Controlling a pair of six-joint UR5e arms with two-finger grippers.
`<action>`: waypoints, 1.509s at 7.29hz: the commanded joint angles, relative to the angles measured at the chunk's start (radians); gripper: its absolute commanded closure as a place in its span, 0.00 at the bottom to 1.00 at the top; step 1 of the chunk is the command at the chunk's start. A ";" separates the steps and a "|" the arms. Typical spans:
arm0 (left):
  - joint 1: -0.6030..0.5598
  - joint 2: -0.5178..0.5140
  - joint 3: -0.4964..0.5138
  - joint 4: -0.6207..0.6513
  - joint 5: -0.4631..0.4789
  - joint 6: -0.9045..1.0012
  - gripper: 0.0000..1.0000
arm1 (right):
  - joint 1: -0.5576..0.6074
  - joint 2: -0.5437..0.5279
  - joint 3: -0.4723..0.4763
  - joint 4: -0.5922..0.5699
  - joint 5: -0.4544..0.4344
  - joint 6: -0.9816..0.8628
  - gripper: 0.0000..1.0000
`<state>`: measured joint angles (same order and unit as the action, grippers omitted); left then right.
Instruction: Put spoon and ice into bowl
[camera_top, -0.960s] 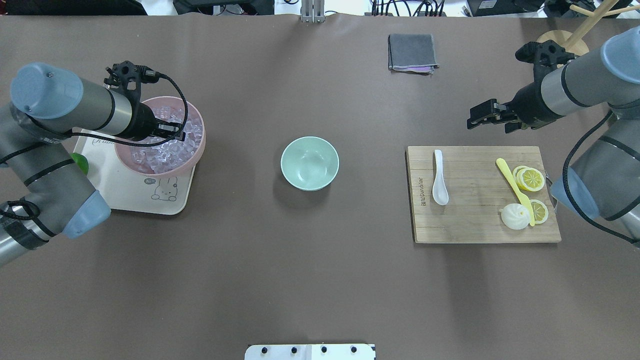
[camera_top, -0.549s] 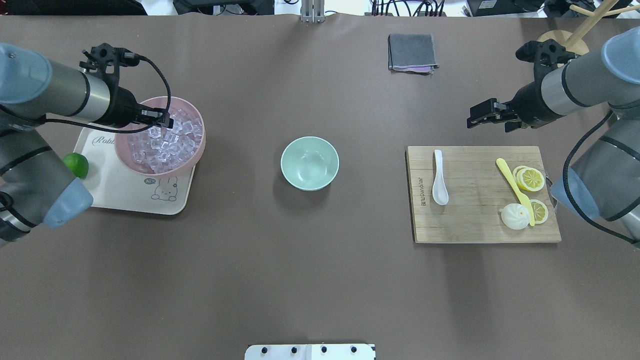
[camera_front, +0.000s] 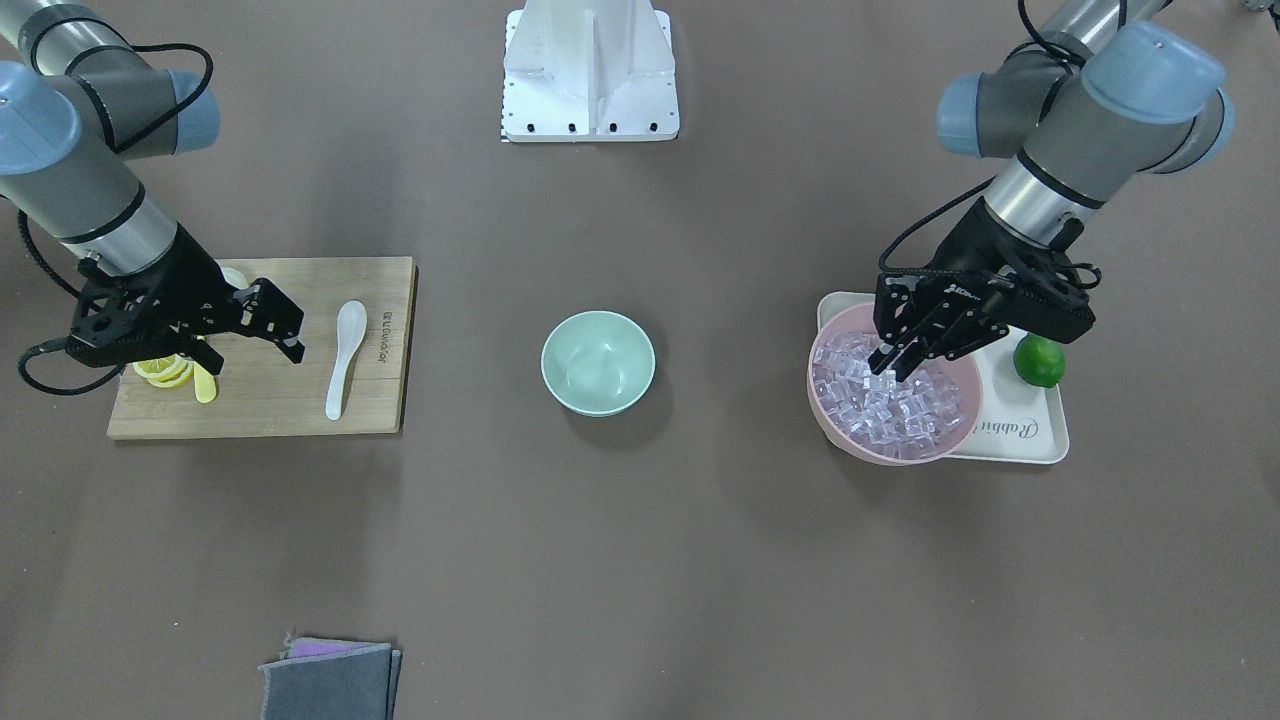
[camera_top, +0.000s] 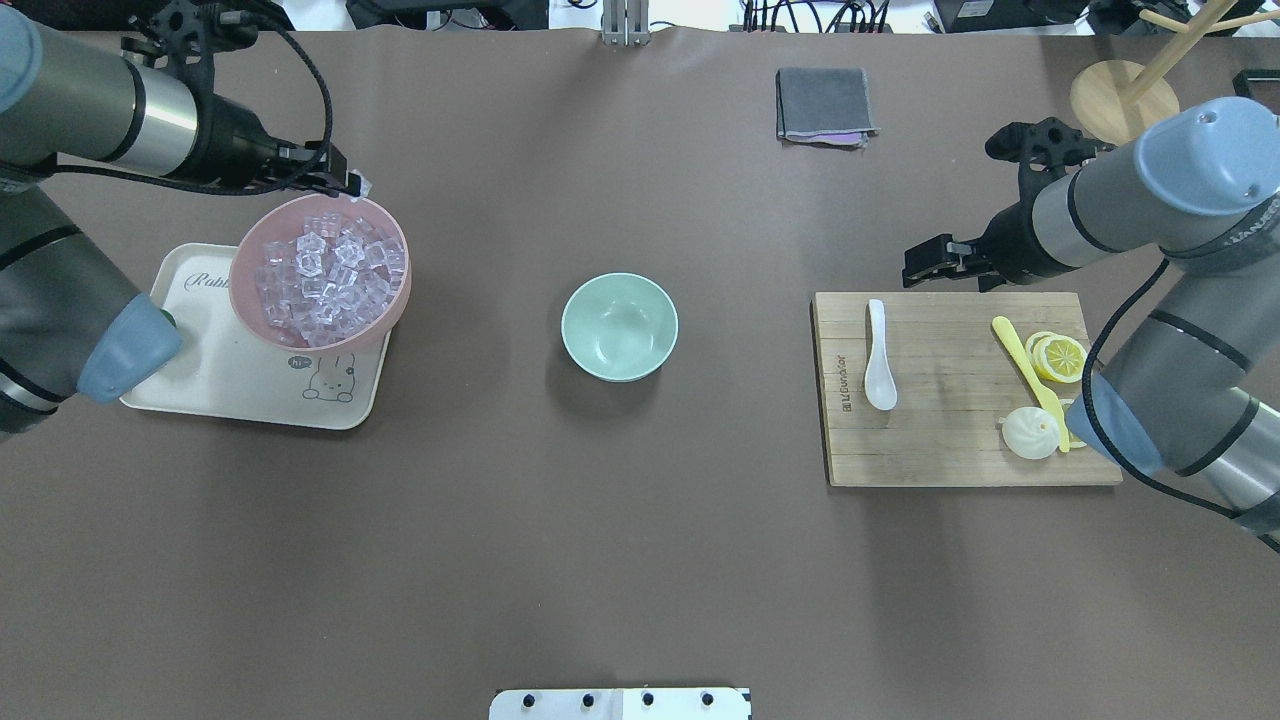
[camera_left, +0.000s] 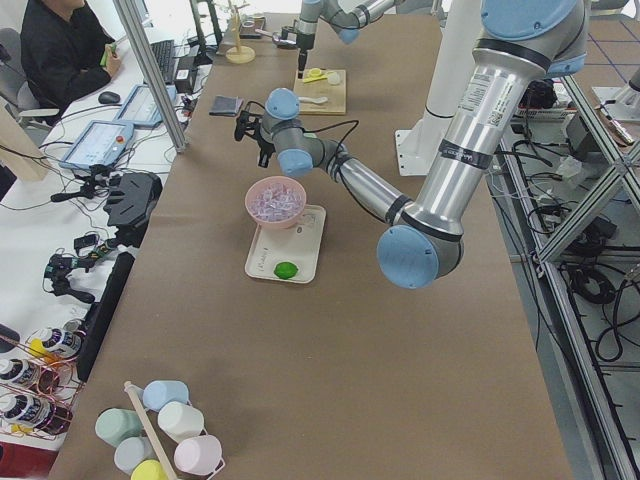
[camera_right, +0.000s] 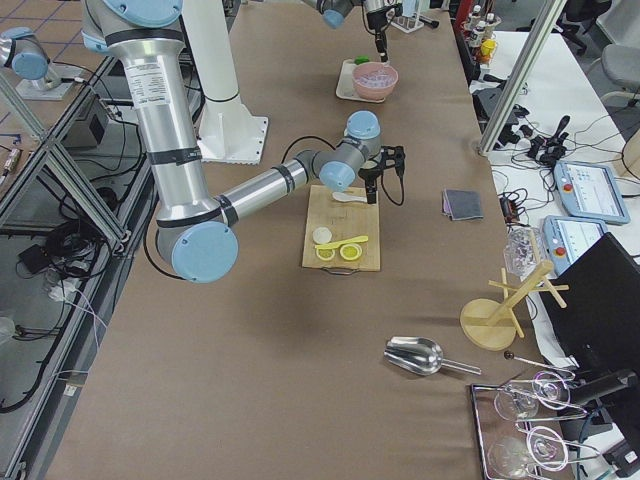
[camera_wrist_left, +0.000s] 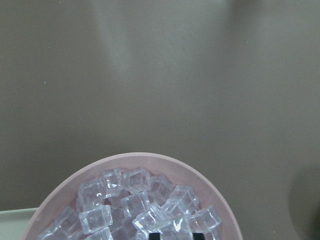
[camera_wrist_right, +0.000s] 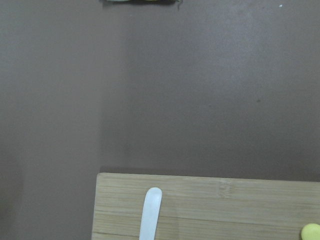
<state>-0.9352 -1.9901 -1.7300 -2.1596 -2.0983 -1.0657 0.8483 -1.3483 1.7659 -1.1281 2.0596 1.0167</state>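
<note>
Brown matting covers our table (camera_top: 640, 560). We see the left gripper (camera_top: 347, 184) up over the far rim of the pink bowl (camera_top: 330, 343), its fingers seemingly pinched on one ice cube (camera_top: 359, 183), which is tiny from overhead. More ice (camera_top: 325, 275) fills that bowl, which sits on a cream tray (camera_top: 230, 385). Our right gripper (camera_front: 298, 336) hovers, fingers apart, near the white spoon (camera_top: 879, 360) lying on the cutting board (camera_top: 950, 440). The green bowl (camera_top: 619, 327) stands mid-table, well apart from both.
</note>
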 joint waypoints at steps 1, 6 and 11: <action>0.018 -0.065 0.007 0.032 0.006 -0.062 1.00 | -0.087 0.003 -0.023 -0.008 -0.062 0.014 0.00; 0.053 -0.079 0.007 0.032 0.011 -0.060 1.00 | -0.158 0.087 -0.122 -0.057 -0.147 0.014 0.12; 0.053 -0.078 0.018 0.027 0.011 -0.053 1.00 | -0.152 0.110 -0.083 -0.127 -0.147 0.014 0.12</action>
<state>-0.8821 -2.0679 -1.7138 -2.1321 -2.0876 -1.1196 0.6958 -1.2431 1.6858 -1.2488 1.9147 1.0308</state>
